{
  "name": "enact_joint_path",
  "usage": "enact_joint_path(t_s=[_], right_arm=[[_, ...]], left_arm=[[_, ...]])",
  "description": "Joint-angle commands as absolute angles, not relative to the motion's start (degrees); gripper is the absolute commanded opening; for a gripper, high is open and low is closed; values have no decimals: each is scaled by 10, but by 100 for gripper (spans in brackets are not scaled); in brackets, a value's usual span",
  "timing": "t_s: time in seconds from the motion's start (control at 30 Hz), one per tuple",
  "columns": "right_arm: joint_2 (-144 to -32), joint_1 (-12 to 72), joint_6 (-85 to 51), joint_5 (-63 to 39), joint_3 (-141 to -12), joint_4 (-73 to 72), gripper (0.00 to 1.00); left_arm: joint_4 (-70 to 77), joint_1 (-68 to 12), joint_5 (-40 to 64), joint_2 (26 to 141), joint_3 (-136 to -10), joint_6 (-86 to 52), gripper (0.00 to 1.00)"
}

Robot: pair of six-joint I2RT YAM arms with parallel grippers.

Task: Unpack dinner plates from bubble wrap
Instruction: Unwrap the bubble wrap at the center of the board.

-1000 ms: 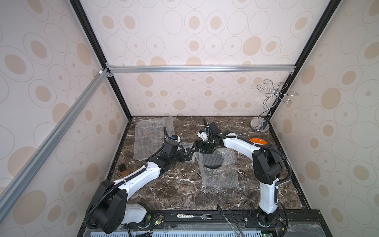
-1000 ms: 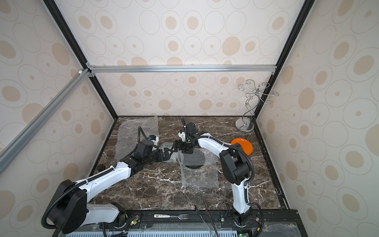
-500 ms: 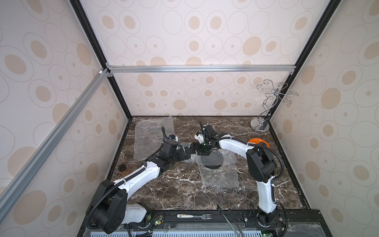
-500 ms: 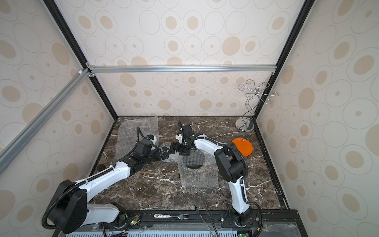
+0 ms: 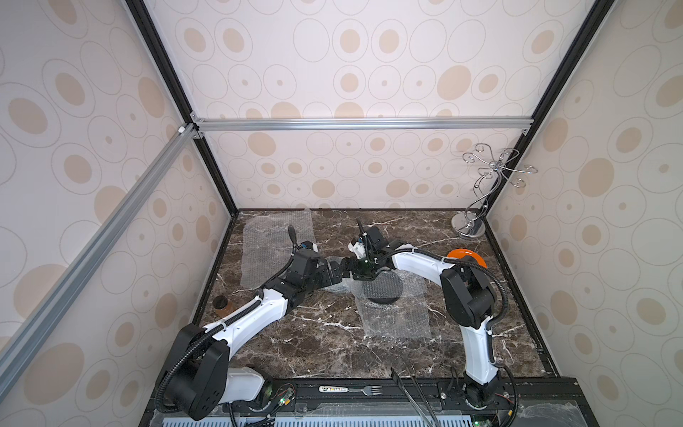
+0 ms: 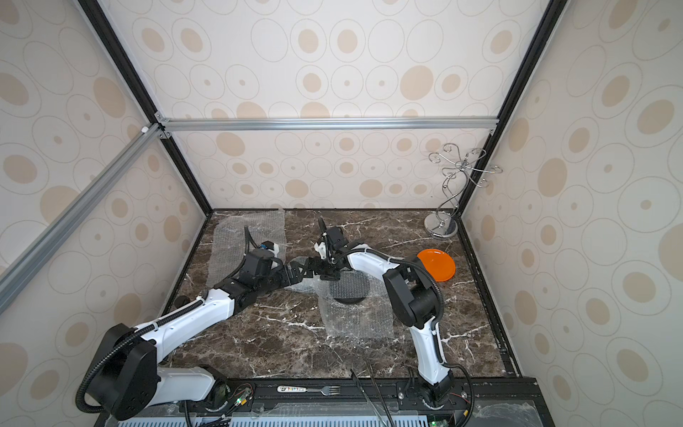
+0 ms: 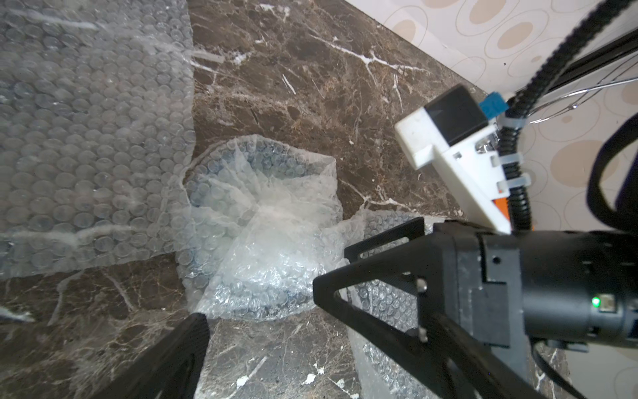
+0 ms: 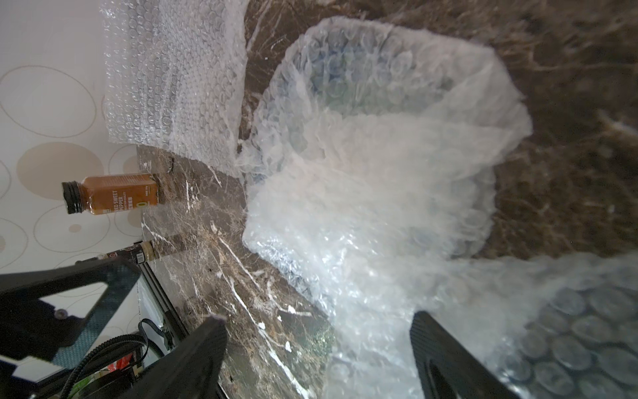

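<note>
A crumpled bubble wrap bundle [image 7: 262, 224] [image 8: 379, 155] lies mid-table, and a round dark shape shows faintly through it. My left gripper [image 5: 338, 275] [image 7: 310, 331] stands open just short of the bundle. My right gripper [image 5: 360, 274] [image 8: 317, 328] faces it from the other side, open, with a loose flap of the wrap between its fingers. A dark grey dinner plate [image 5: 382, 292] [image 6: 349, 292] rests on a spread sheet [image 5: 397, 321], partly under bubbles. The orange plate [image 5: 466, 256] [image 6: 436, 264] sits bare at the right.
Another flat bubble wrap sheet [image 5: 275, 244] [image 7: 86, 138] lies at the back left. A chrome wire stand [image 5: 468, 225] fills the back right corner. A spice bottle [image 5: 221, 304] [image 8: 110, 193] stands by the left wall. A fork [image 5: 351, 389] and tongs [image 5: 414, 395] lie on the front rail.
My right gripper has moved slightly left and lower, still at the wrapped bundle opposite my left gripper. The left arm has barely moved.
</note>
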State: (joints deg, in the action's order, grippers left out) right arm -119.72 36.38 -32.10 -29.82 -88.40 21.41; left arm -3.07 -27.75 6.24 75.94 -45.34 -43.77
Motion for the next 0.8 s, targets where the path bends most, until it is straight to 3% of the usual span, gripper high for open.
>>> enact_joint_path(t_s=[0.0,0.43,0.77], right_arm=[[-1197,374,-323,-301,-872,208,87],[-1156,365,-305,-322,-864,222,87],[-1081,298,-295,-338,-810,238,88]], left_arm=[[-37,-274,58,769,-483,-449,100],[-36,-272,58,794,-500,-452,100],[-25,-272,72,820,-531,-431,100]])
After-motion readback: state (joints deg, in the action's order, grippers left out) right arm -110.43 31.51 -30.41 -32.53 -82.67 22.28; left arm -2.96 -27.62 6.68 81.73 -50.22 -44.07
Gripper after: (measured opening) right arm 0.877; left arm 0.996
